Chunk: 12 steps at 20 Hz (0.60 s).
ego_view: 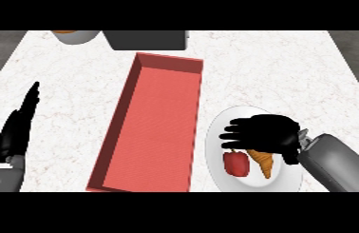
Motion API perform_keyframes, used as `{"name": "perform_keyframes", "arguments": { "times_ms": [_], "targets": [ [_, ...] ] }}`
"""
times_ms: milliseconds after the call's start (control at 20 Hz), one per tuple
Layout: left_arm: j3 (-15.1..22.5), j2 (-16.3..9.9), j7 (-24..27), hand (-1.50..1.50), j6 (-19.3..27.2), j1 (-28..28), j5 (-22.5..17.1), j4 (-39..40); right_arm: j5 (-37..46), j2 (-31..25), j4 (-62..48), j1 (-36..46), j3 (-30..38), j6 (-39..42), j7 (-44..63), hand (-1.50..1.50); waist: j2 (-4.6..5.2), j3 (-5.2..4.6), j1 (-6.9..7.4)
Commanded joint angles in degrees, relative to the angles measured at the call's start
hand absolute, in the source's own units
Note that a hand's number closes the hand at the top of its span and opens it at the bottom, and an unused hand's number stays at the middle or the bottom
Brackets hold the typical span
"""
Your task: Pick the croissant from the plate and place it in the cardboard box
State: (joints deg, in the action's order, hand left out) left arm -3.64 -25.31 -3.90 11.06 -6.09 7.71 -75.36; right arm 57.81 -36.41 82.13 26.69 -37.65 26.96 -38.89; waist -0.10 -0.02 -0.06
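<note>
The right hand (pixel 270 134), at about four o'clock, is matte black all over, with thick, rounded fingers and a broad back. It joins a smooth grey forearm, cylindrical and lightly shaded, through a short wrist section of paler metal-looking parts. The left hand (pixel 20 125), at about nine o'clock, is the same flat black, narrow in outline, ending in a grey forearm with a pale band at the wrist.

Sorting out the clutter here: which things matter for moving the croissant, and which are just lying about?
Job:
croissant
white plate
red box
right hand, over the plate

Lying about:
red pepper on the plate
dark appliance
grey pot
left hand, resting
</note>
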Motion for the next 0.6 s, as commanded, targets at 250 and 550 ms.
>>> {"name": "perform_keyframes", "arguments": {
  "times_ms": [250,550],
  "targets": [
    [0.26,2.93,-1.18,0.0,0.15,-0.79,2.76,-1.01,7.19,-0.04,2.29,-5.04,0.08,3.23,2.09,-1.5,0.07,0.02,0.05],
    [-4.16,0.03,0.65,0.0,-4.27,-0.08,1.1,-0.14,11.93,5.12,-4.29,-6.51,2.24,-2.39,2.45,1.5,0.11,0.02,0.24]
  ]
}}
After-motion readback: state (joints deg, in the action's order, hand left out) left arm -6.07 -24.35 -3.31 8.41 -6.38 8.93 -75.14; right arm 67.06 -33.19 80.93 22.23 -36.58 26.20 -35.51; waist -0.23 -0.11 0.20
